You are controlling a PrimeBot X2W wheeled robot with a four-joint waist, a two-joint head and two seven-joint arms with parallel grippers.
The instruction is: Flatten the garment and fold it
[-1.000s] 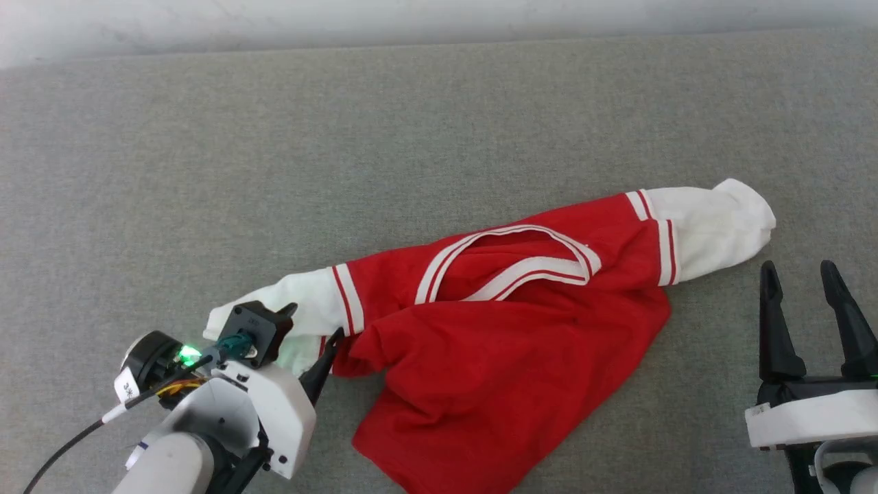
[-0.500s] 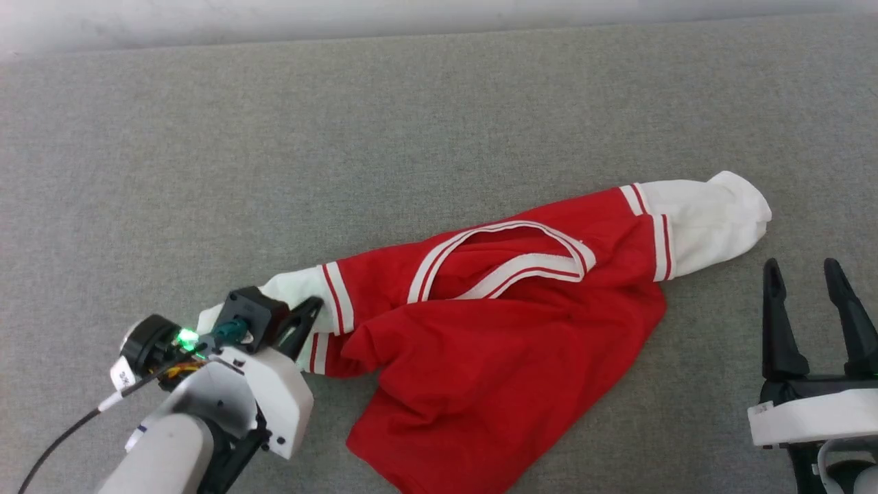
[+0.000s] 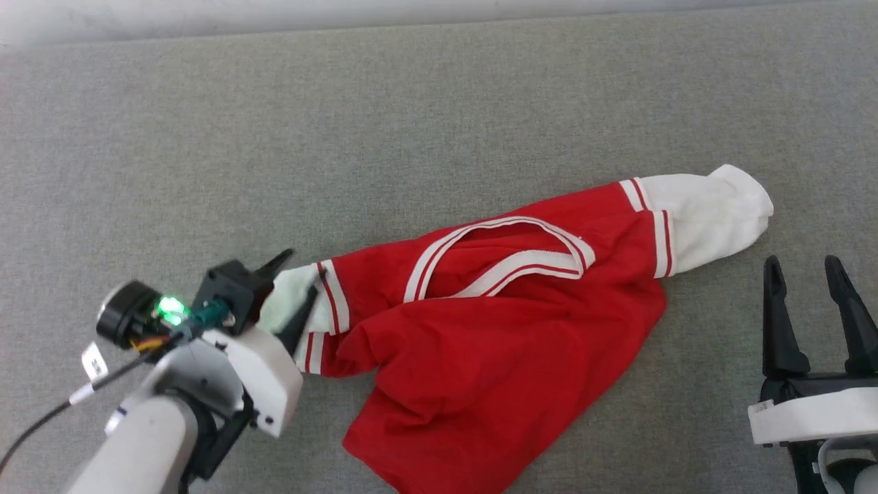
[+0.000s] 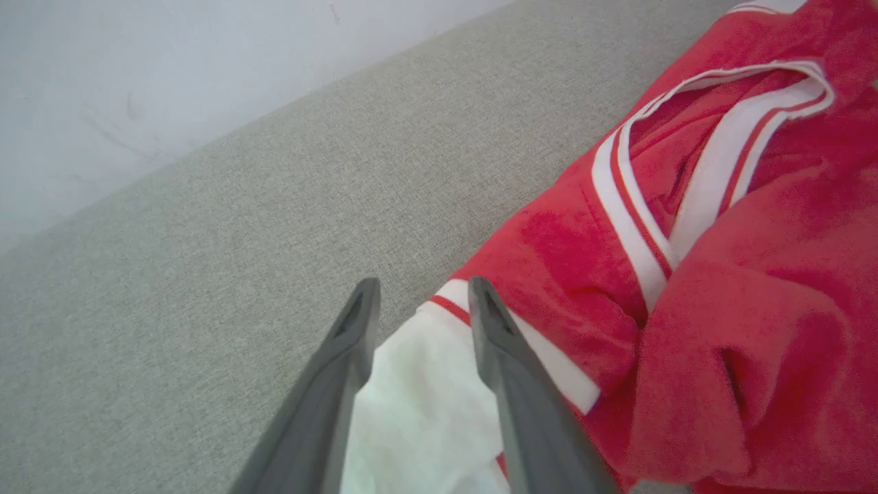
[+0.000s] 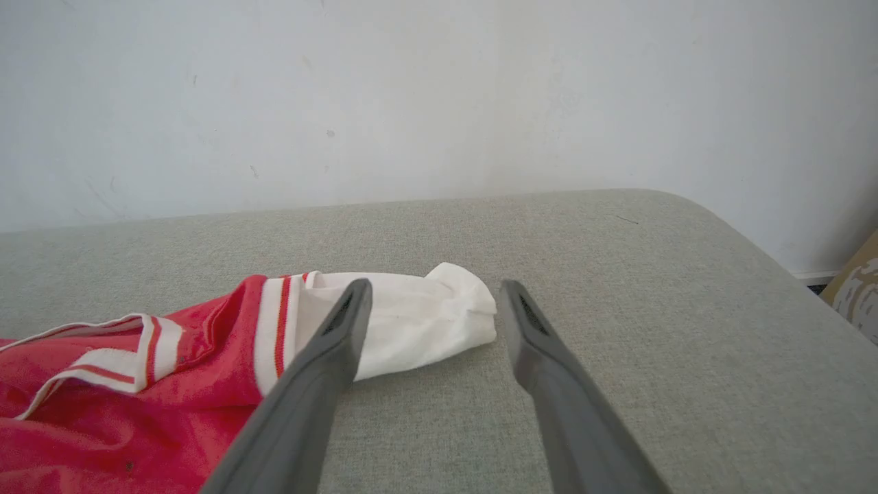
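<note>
While our left arm [image 3: 158, 425] slants in low, the left gripper [image 3: 306, 263] straddles the sleeve end [image 3: 288, 296] of the crumpled garment [image 3: 507, 357] on the grey surface [image 3: 411, 137], fingers slightly apart; whether they pinch it we cannot tell. Our right gripper [image 3: 802, 262] points forward near the other sleeve [image 3: 706, 213], fingers spread.

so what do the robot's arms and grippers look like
The left gripper and right gripper each have two long, dark, tapering fingers on white shells. The left forearm is pale grey. Near its wrist are a round black cap, a green light, a thin black cable and a small white tag.
</note>
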